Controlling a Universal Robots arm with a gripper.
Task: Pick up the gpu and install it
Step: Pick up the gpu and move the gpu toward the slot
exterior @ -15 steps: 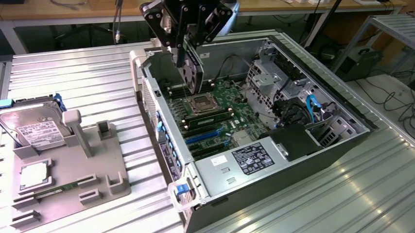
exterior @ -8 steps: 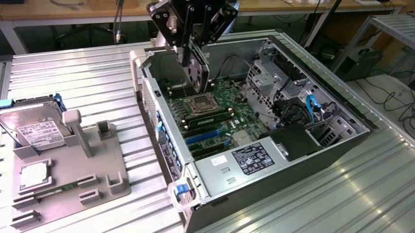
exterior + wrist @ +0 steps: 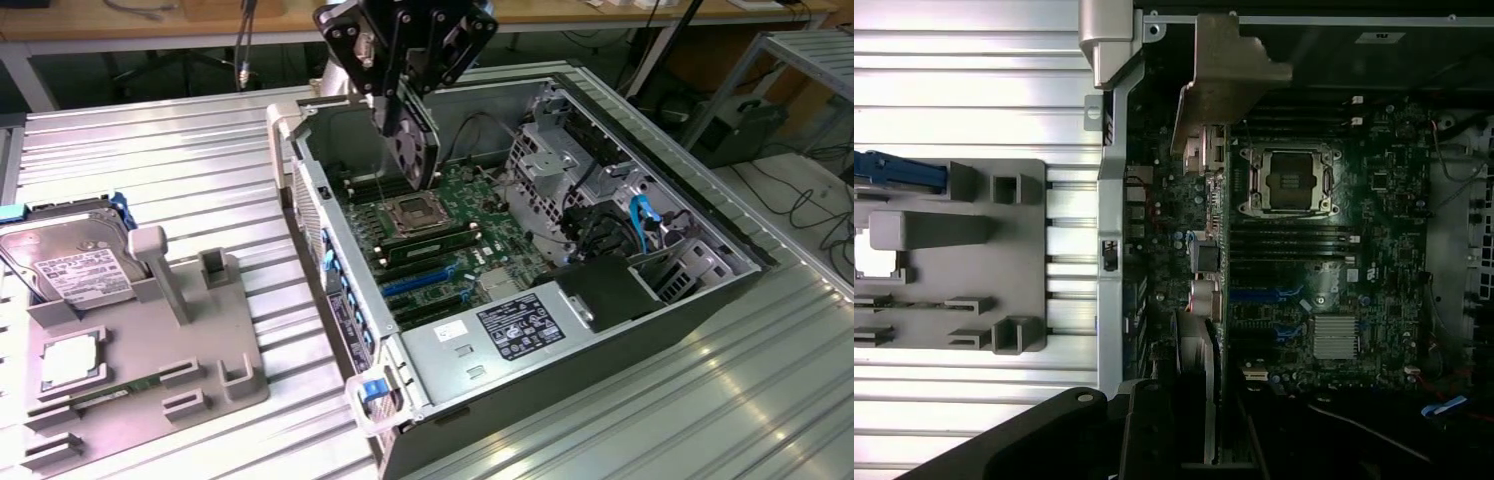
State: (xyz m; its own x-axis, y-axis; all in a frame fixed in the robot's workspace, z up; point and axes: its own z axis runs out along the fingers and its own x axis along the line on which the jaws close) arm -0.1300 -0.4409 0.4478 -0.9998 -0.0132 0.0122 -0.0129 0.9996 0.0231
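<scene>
Above the metal table (image 3: pixel 160 170), the claw (image 3: pixel 398 108) grips the gpu (image 3: pixel 414 155).

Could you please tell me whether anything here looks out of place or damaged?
Nothing looks damaged or spilled. The gpu hangs slanted in the pincer above the open case, not seated in any slot, and the processor socket inside looks empty.

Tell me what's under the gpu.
The gpu, held by the gripper, hangs over the open case. Below it lies the motherboard, with the CPU socket close by. The card hides the strip of board directly beneath it.
</scene>
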